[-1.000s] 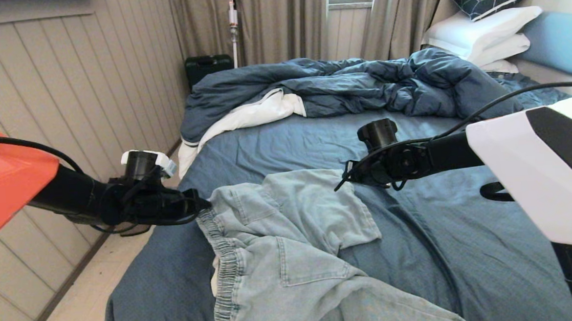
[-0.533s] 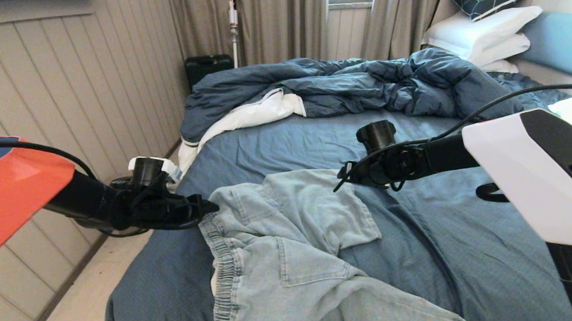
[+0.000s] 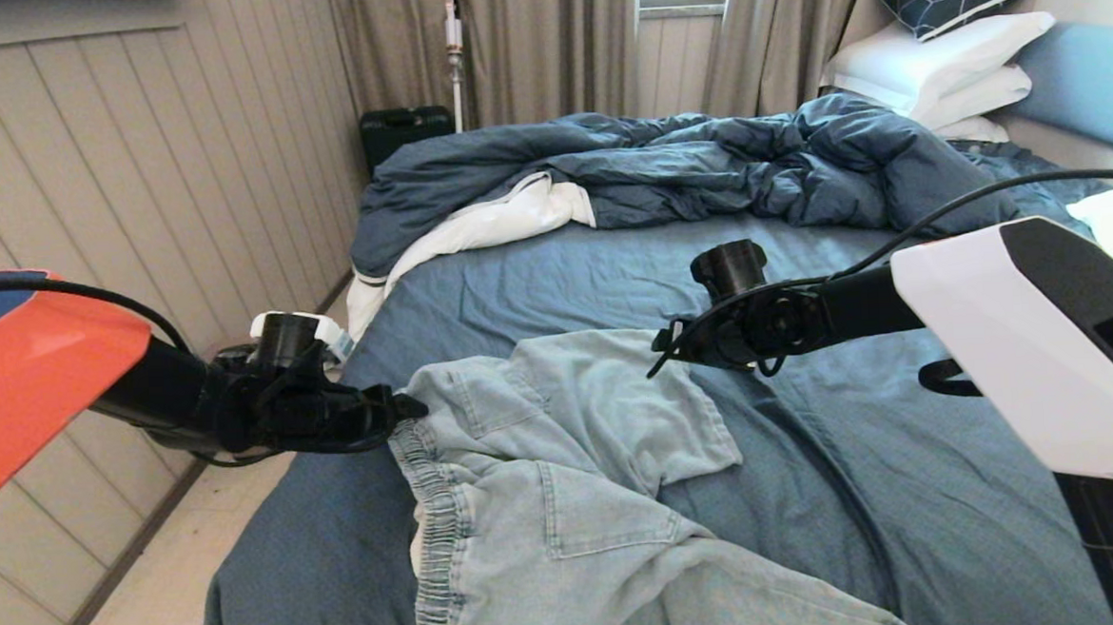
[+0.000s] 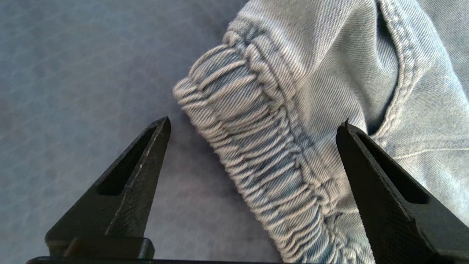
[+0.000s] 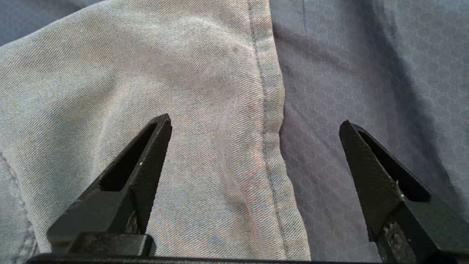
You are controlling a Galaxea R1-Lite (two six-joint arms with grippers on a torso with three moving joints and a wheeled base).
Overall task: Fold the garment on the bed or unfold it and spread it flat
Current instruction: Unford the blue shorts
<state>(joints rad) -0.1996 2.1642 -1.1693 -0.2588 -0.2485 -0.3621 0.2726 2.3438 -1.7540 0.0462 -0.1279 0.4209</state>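
The pale light-blue denim shorts (image 3: 564,464) lie rumpled on the bed (image 3: 889,486), waistband toward the left edge, one leg folded up toward the middle. My left gripper (image 3: 407,408) is open at the far end of the gathered waistband (image 4: 256,146), which lies between its black fingers (image 4: 139,172). My right gripper (image 3: 661,353) is open over the stitched hem (image 5: 269,121) of the upper leg, straddling that edge. In both wrist views the cloth lies loose between the jaws, unpinched. No drawstring shows.
A rumpled dark blue duvet (image 3: 701,167) with a white underside lies across the far half of the bed. White pillows (image 3: 944,68) and the light blue headboard (image 3: 1092,84) are at the back right. A panelled wall (image 3: 131,182) and floor run along the left.
My left gripper has moved slightly down at the waistband end. My right gripper has dropped slightly toward the leg hem. The shorts have barely shifted.
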